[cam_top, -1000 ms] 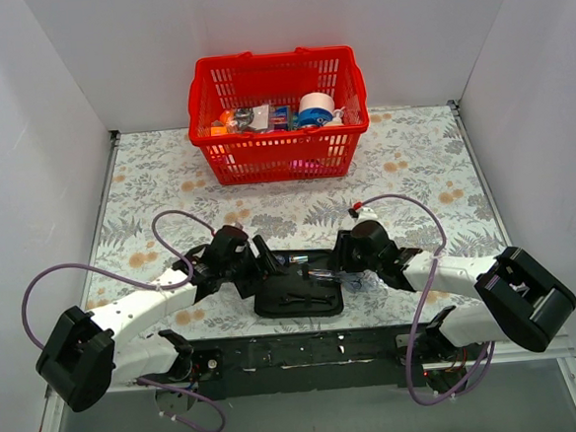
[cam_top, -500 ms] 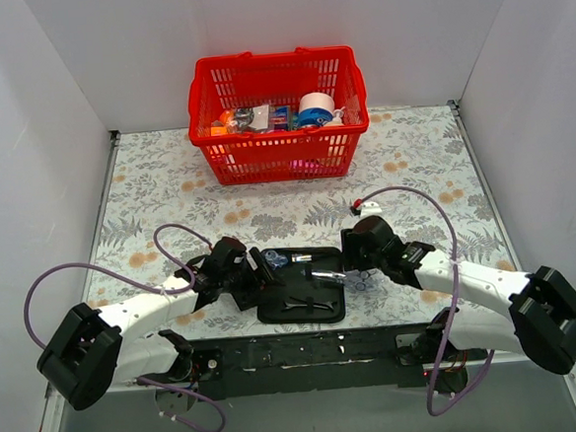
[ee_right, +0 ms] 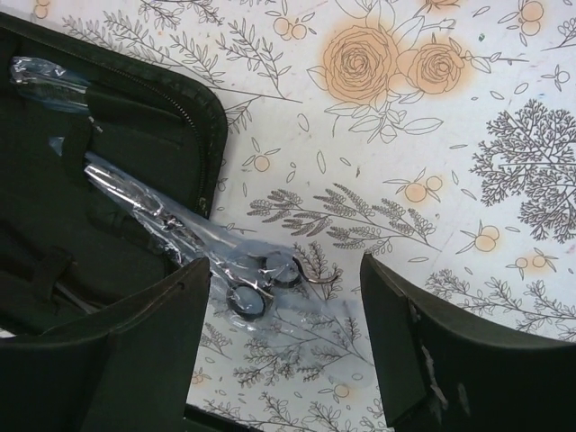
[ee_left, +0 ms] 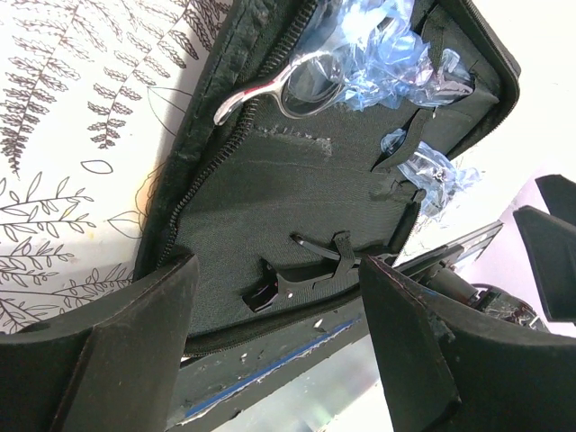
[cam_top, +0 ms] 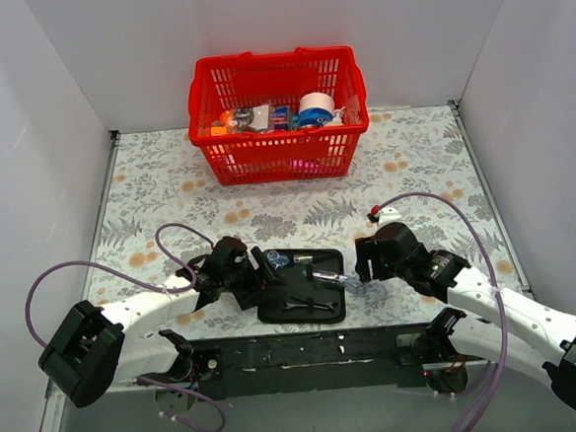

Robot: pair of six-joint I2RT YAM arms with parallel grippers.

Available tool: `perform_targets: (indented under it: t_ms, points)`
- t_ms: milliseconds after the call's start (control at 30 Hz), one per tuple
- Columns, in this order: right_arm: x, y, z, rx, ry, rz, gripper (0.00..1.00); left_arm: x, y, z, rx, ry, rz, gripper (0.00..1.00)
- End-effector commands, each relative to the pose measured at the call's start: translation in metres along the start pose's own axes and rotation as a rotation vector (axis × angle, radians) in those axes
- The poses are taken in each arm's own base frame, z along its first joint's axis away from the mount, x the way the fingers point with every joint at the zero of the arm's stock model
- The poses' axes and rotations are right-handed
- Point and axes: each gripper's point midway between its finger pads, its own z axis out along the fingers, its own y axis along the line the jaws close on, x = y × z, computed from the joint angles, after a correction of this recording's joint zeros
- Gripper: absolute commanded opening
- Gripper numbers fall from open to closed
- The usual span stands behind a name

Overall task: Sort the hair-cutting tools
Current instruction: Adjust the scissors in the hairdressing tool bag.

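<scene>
- Left gripper point(cam_top: 262, 277): its jaws are standing wide apart and gripping nothing. It is hovering low at the left edge of the pouch point(cam_top: 304, 309); whether its fingers point(ee_left: 117, 351) are touching the fabric cannot be told.
- Right gripper point(cam_top: 363, 270): its jaws are likewise gaping wide, with nothing between them. It is hanging just right of the pouch, over the patterned counter point(cam_top: 167, 175).
- Pouch: black and zip-edged, it is lying open and flat at the near middle of the counter, between the two grippers.
- Far scissors point(ee_left: 301, 76): silver, partly wrapped in crumpled pale blue film, they are resting inside the pouch at its far-left corner point(cam_top: 279, 261).
- Right scissors point(ee_right: 247, 274): sleeved in clear film, they are lying across the pouch's right edge. The blades point(cam_top: 330, 276) are reaching onto the lining and the finger loops are resting on the counter, close under the right gripper.
- Clip point(ee_left: 315, 263): slim and black, it is sitting in the near part of the pouch, tucked under a strap.
- Basket point(cam_top: 281, 149): red plastic, holding assorted items, it is standing at the far middle of the counter, well apart from the arms.
</scene>
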Motion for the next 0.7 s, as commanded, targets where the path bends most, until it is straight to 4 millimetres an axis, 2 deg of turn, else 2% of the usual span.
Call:
perform_targets:
  t_ms: [0, 300, 533, 667]
  points:
    - [0.010, 0.007, -0.010, -0.046, 0.016, 0.059, 0.75, 0.005, 0.035, 0.006, -0.126, 0.003, 0.025, 0.73]
    - [0.047, 0.009, 0.003, -0.070, 0.083, 0.146, 0.74, 0.005, 0.034, 0.003, -0.119, 0.003, 0.028, 0.72]
    - [0.058, 0.007, 0.008, -0.072, 0.084, 0.197, 0.73, 0.006, 0.034, 0.003, -0.118, 0.007, 0.028, 0.72]
    - [0.055, 0.006, 0.012, -0.058, 0.057, 0.223, 0.69, 0.007, 0.034, 0.003, -0.118, 0.015, 0.033, 0.72]
